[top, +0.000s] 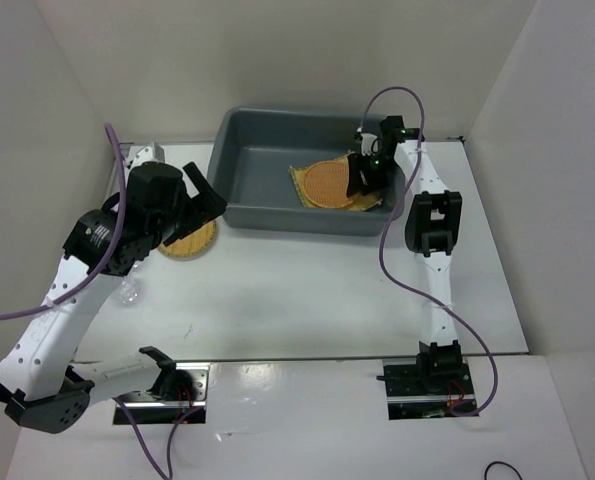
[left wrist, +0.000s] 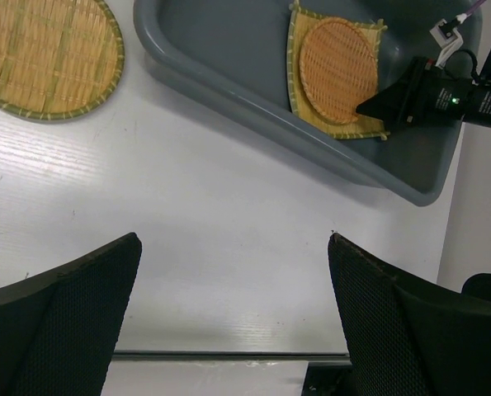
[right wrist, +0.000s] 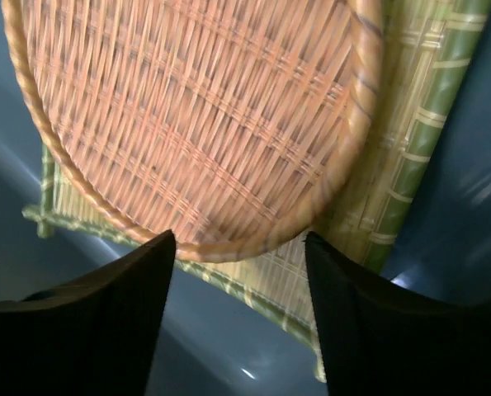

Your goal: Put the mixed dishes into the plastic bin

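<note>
The dark grey plastic bin stands at the back of the table. Inside it an orange round woven mat lies on a square yellow bamboo mat. My right gripper hovers open just above the orange mat's right edge, holding nothing, with the square mat under it. A yellow round mat lies on the table left of the bin. A small clear cup sits beside my left arm. My left gripper is open and empty above bare table, near the yellow mat.
White walls close in the table on the left, back and right. The bin's near wall runs between my left gripper and the mats inside. The right arm reaches over the bin's right rim.
</note>
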Controlling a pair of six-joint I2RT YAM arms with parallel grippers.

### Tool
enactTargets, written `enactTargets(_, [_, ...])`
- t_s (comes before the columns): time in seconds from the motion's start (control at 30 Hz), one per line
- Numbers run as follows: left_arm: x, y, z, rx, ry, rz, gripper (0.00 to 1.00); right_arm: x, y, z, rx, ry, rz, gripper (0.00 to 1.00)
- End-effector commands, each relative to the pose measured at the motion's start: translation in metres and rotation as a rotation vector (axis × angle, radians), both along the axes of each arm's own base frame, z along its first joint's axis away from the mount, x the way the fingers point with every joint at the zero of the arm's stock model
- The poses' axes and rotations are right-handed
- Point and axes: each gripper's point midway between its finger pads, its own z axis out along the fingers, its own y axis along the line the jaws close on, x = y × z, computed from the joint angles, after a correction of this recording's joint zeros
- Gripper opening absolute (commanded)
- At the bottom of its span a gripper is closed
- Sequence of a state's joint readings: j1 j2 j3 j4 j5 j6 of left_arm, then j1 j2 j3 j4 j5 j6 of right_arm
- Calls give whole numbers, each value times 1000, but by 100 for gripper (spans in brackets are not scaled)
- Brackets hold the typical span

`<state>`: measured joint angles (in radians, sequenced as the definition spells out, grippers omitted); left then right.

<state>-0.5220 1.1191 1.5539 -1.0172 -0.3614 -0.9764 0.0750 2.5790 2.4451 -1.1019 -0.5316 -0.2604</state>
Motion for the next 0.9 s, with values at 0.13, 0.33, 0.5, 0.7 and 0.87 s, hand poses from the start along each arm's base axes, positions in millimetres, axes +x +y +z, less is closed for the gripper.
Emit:
enactTargets(0.13, [8,-6,-12,-8,14,-1,100,28,-29,57,5,-153,-80,79])
enactTargets(0.33, [27,27,-65,248,216,195,100,8,-34,226,138,-527,109,94])
enactTargets(0.5, [73,35,-66,-78,5,284,100,-25,-69,255,179,-521,76,98])
enactTargets(0.7, [115,66,-142,47,225,319,100,-104,-65,192,199,-276,128,98])
enactTargets(0.87, [155,98,-169,164,288,331,100,-120,-82,158,162,-263,35,95])
